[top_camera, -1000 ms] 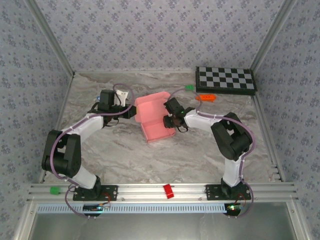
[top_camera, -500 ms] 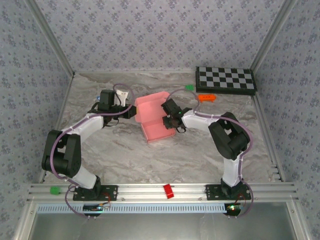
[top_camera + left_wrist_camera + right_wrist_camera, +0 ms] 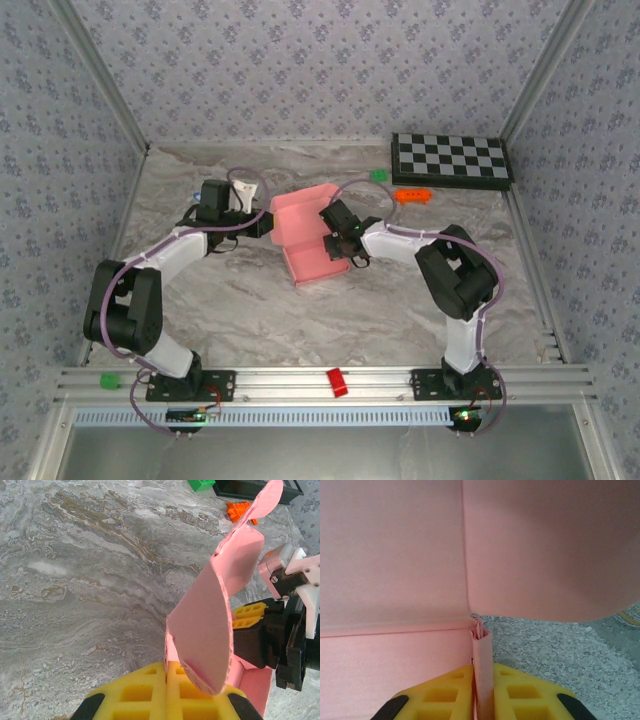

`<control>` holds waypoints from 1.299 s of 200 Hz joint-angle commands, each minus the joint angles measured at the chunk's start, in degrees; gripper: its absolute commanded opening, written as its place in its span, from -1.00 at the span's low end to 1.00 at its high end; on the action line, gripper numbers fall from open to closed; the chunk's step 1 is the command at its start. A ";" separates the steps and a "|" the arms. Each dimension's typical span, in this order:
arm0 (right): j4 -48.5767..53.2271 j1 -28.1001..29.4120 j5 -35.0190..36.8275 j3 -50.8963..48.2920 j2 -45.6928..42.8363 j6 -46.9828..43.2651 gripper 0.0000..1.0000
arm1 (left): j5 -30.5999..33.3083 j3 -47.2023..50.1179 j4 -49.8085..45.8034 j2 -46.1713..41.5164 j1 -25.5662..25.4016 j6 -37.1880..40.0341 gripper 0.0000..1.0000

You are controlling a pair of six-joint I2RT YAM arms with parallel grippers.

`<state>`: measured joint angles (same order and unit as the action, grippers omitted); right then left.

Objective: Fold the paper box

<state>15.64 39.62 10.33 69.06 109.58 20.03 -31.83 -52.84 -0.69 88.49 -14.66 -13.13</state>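
Well, the marbled bench (image 3: 260, 310) carries everything, and the paper box (image 3: 308, 228) sits roughly midway between its left and right edges, nearer the far edge than the near one. The box looks half made: a shallow pink tray with a tall lid panel standing up and curling over at the back. The chessboard (image 3: 450, 158) lies in the far right corner, well apart from it.

Both arms reach in, one from each side. The left hand (image 3: 266, 224) is clenched on the box's left side. Seen from its wrist, the yellow pads (image 3: 135, 692) are pinched on the card just where the tall flap rises. The right hand (image 3: 332, 238) has its pads (image 3: 520, 685) pressed on either side of a thin upright wall edge at an inner corner, so I'd call it grasping that wall.

To my eye the step in hand is raising and seating the right side wall. To do it well, the left hand should only anchor while the right swings the wall along its crease without pulling outward. Thin card like this is likely to buckle or tear at the crumpled corner tab (image 3: 479, 629) if it is dragged.
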 commanded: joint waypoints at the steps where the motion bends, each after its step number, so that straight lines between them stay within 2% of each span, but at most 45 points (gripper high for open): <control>1: 4.89 0.41 3.98 0.16 1.95 -0.70 -0.69 | 0.02 -1.04 -0.92 -1.07 -0.11 -0.23 -1.00; 206: 15.57 3.45 14.06 4.61 7.80 0.97 -0.77 | 0.37 -1.57 -1.33 -0.66 -0.11 -0.08 -1.00; 260: 15.84 3.63 13.70 5.64 5.72 2.18 -0.68 | -0.11 -1.56 -1.16 -0.47 -0.11 -0.01 -1.00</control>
<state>23.97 43.66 21.23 75.16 114.06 20.75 -31.68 -52.84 -1.54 88.51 -14.81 -13.13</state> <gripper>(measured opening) 0.150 0.046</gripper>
